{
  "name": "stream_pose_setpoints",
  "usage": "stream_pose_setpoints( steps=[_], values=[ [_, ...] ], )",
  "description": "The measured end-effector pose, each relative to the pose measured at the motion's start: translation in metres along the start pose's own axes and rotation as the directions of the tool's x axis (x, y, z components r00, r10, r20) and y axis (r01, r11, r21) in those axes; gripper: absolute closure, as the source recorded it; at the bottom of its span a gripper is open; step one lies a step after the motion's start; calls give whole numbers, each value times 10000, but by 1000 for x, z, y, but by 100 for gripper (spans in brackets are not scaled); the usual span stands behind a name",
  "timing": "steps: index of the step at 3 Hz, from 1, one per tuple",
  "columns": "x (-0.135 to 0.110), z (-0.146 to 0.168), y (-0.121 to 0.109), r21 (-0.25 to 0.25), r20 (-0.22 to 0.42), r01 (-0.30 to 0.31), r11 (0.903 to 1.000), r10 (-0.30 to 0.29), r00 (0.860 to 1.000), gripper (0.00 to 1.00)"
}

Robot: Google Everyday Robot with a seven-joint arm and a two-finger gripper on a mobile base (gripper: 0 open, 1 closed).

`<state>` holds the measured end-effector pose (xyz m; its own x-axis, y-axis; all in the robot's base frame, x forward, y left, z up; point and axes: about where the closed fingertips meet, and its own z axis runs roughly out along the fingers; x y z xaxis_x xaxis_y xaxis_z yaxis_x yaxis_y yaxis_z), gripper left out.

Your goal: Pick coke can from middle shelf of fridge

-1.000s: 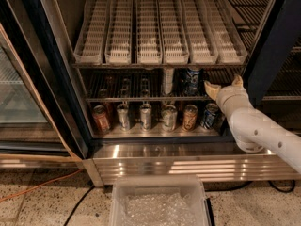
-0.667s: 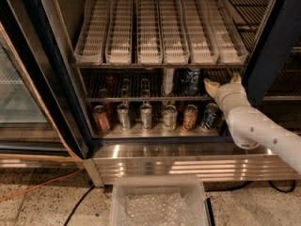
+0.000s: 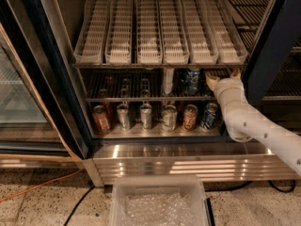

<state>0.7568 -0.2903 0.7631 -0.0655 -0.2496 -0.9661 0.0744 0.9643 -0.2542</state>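
The fridge (image 3: pixel 155 152) stands open in front of me. Its middle shelf (image 3: pixel 141 99) is a dark wire rack. It holds a pale tall can (image 3: pixel 168 81), a blue can (image 3: pixel 192 81) and dim cans further back. A dark reddish can (image 3: pixel 109 82) at the back left looks like the coke can. My gripper (image 3: pixel 222 77) is at the right end of the middle shelf, just right of the blue can. It is open and holds nothing. The white arm (image 3: pixel 249 121) comes in from the lower right.
White slotted trays (image 3: pixel 150 41) fill the rack above. Several cans stand on the steel floor below, including a copper-brown can (image 3: pixel 100 119) and an orange-tan can (image 3: pixel 189 117). A glass door (image 3: pixel 19 93) is at the left. A clear plastic bin (image 3: pixel 157 204) sits on the floor in front.
My gripper has crept further into the right end of the middle shelf. The cans have not moved.
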Motion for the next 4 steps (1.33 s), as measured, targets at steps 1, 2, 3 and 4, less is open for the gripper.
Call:
stream_pose_setpoints(
  steps=[1,2,3,4],
  values=[
    [-3,10,-11,395,217,1,9992,-10,9998,33],
    [-1,29,-12,518,241,-175,9985,163,9996,32],
    [-1,29,-11,517,241,-176,9985,164,9996,34],
    [2,51,-6,366,130,-489,9981,484,9987,34]
  ],
)
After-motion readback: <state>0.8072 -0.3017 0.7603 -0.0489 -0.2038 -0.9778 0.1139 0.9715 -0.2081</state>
